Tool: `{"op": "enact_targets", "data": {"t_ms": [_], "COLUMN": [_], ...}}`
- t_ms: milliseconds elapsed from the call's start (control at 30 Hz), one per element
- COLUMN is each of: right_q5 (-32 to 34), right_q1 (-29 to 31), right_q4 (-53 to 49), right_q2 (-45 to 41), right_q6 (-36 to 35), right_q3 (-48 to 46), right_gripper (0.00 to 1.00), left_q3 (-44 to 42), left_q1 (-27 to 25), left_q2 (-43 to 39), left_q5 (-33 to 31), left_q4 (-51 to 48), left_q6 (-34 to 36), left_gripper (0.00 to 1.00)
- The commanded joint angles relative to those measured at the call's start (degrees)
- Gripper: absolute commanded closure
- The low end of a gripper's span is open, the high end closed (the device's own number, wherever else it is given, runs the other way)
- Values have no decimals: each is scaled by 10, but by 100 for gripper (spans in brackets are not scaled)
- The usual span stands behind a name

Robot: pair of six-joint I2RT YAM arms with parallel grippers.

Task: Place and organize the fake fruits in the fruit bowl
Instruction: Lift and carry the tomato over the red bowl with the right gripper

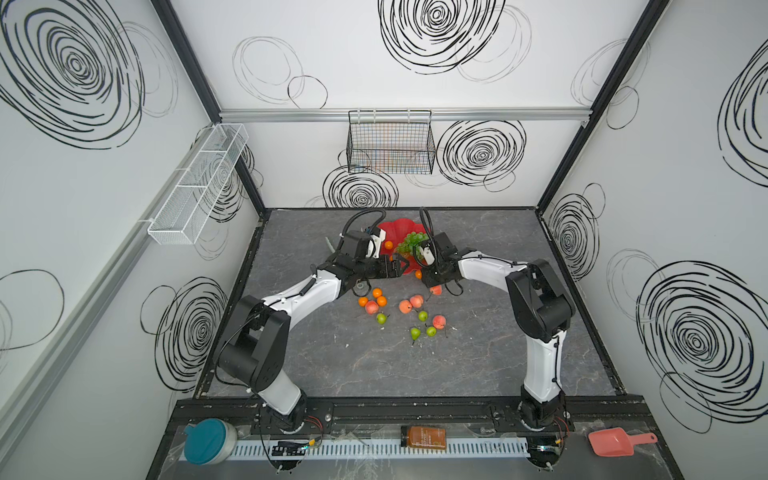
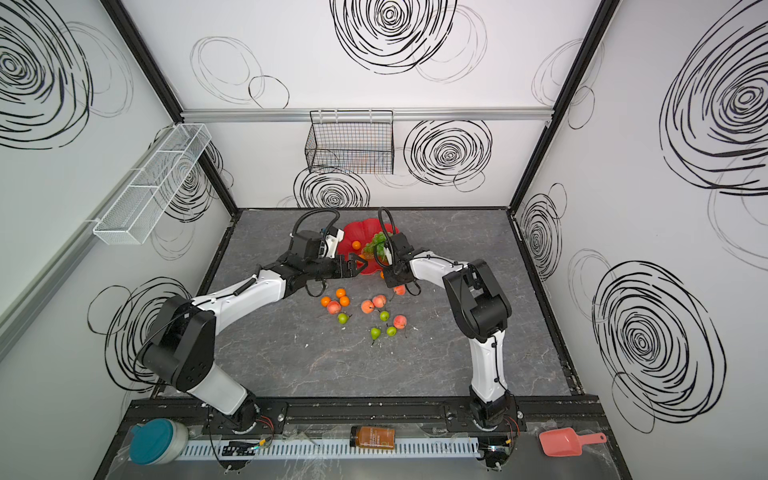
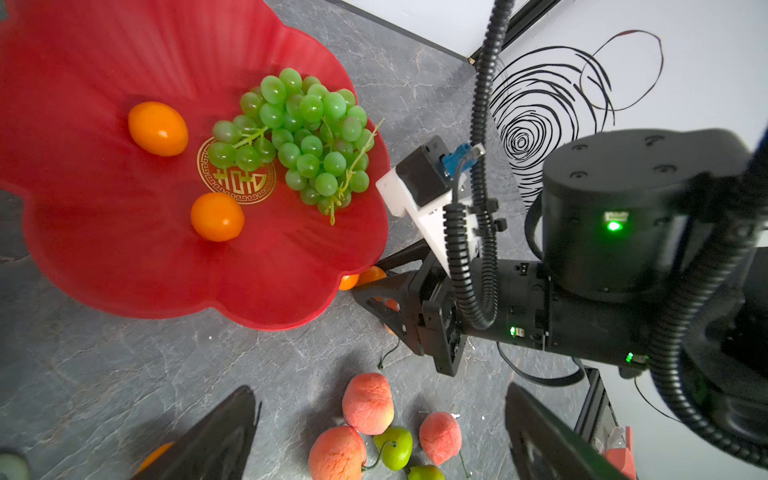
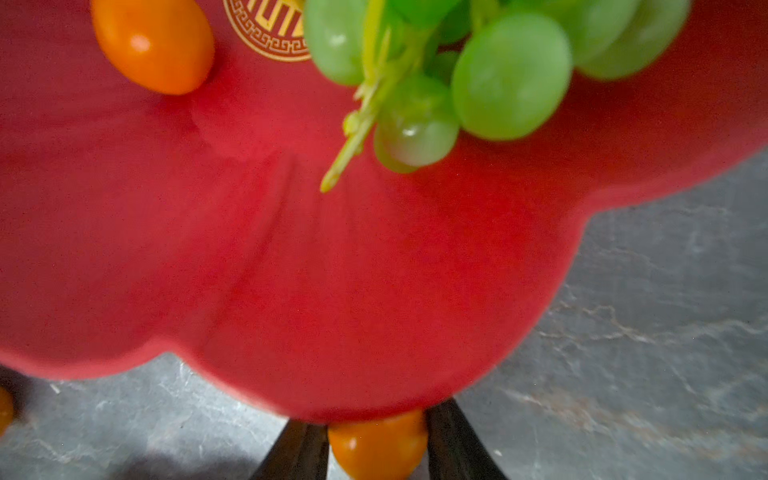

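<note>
Tangerine (image 4: 376,451) clenched in right hand (image 4: 376,428) at fruit bowl (image 4: 291,291) rim, left hand (image 3: 380,390) released above loose fruits (image 3: 440,436)

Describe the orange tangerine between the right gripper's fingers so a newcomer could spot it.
Find the glossy red scalloped fruit bowl at the back of the grey marbled table. Outside its near rim sits a round orange plastic tangerine. Unlike the two tangerines inside the bowl, it lies between the right gripper's black fingers.

Top views stare steeply down over the near edge of the counter (image 1: 415,365); wrist cameras, in close, share the fruit bowl (image 3: 104,249).
</note>
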Motion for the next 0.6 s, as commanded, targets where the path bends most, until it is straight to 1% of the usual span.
{"op": "enact_targets", "data": {"t_ms": [0,67,267,400,567], "right_q5": [-4,-13,-25,-10,12], "right_q1": [-7,-17,-47,-52,-43], "right_q4": [-10,-6,13,-1,-14], "right_q2": [-24,-35,-75,-95,-139], "right_q6": [7,16,41,40,42], "right_q3": [7,1,-32,-35,-38], "right_gripper": [61,62,62,62,62], "left_q3": [18,20,30,26,10], "left_q1": [-1,-10,-38,-40,-31], "left_q2": [-10,-14,-11,-22,-47], "left_q5": [-16,-29,-37,-41,-47], "left_q4": [12,6,-9,-5,20], "left_q6": [12,22,40,43,35], "left_gripper": [4,4,4,4,4]}}
